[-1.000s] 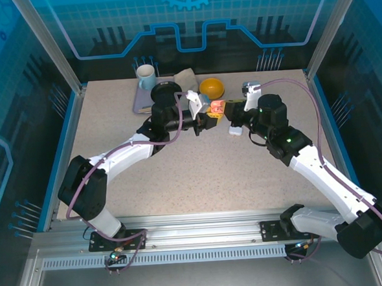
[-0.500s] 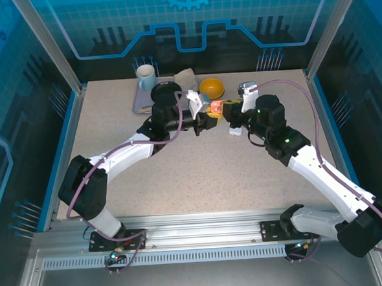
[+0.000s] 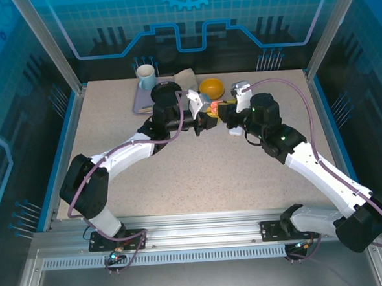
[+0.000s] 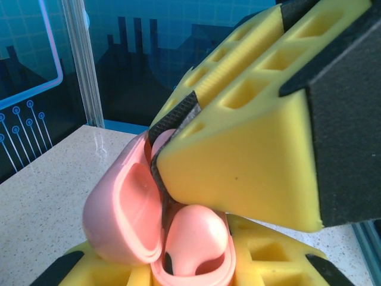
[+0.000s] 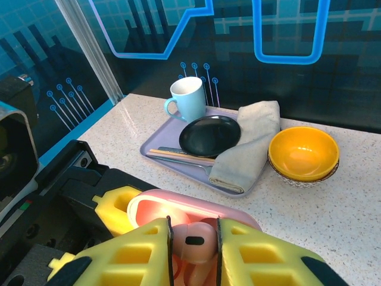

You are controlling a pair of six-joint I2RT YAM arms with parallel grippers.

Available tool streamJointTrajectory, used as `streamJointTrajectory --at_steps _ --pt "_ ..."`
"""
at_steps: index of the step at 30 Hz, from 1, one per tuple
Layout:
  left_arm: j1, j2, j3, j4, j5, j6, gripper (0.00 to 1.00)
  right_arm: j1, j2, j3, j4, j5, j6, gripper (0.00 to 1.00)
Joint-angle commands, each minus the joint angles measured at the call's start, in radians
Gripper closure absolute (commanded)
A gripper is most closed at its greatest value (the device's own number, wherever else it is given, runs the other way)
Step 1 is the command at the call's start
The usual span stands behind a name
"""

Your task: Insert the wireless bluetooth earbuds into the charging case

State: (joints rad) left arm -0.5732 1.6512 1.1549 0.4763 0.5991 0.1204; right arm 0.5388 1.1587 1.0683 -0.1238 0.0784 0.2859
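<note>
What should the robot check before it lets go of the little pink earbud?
1. Pink case open: ok.
2. Left claw shut on the pink case: ok.
3. Pink earbud held in the right claw: ok.
4. Pink earbud down inside the open case: not yet.
5. Pink earbud fully seated in its slot: cannot tell.

White arms (image 3: 123,153), black joints (image 3: 267,109), yellow fingers (image 5: 268,256)
</note>
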Motion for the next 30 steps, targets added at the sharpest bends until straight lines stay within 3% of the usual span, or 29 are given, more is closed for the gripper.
streamJointTrajectory --at_steps 1,11,30 --pt "-0.003 -0.004 0.04 0.082 0.005 -0.026 1.0 0.028 0.012 0.022 -0.052 -0.003 -0.014 0.77" --pt "0.001 -0.004 0.035 0.089 0.011 -0.038 1.0 -0.002 0.013 0.037 -0.07 0.024 0.027 0.64" --pt "0.001 0.009 0.035 0.084 0.017 -0.053 1.0 -0.083 -0.009 0.083 -0.079 -0.061 0.147 0.43"
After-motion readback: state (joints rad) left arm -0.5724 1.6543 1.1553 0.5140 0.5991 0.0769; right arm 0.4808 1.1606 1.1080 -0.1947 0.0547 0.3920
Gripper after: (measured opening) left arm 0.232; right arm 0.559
